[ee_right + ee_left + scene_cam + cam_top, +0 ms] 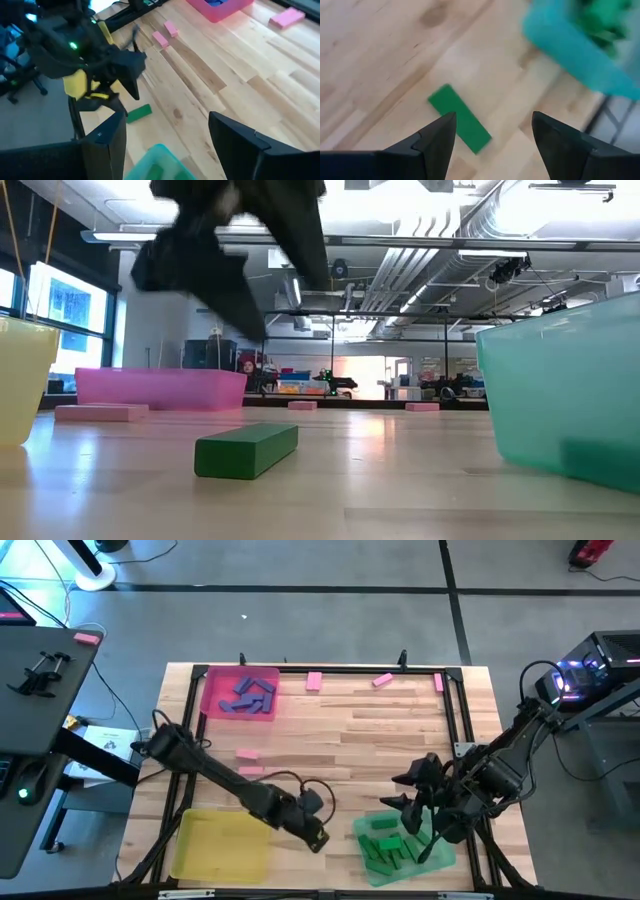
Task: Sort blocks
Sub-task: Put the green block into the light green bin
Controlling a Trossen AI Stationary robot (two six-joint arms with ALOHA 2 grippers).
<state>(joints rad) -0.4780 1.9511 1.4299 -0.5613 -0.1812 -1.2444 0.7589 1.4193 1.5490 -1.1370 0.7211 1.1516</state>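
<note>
A green block (460,117) lies flat on the wooden table just left of the green tray (440,858). It also shows in the low view (246,450) and the right wrist view (138,113). My left gripper (318,837) hangs open above it, clear of the table, its fingers (440,135) on either side of the block's near end without touching. My right gripper (405,795) is open and empty above the green tray's left part. Several green blocks (388,848) lie in that tray. Purple-blue blocks (248,696) lie in the pink tray (212,690).
A yellow tray (222,845) stands at the near left, close to my left arm. Loose pink blocks lie on the table at the far edge (314,681), (382,680) and at mid-left (247,753). A black frame (455,710) rims the table.
</note>
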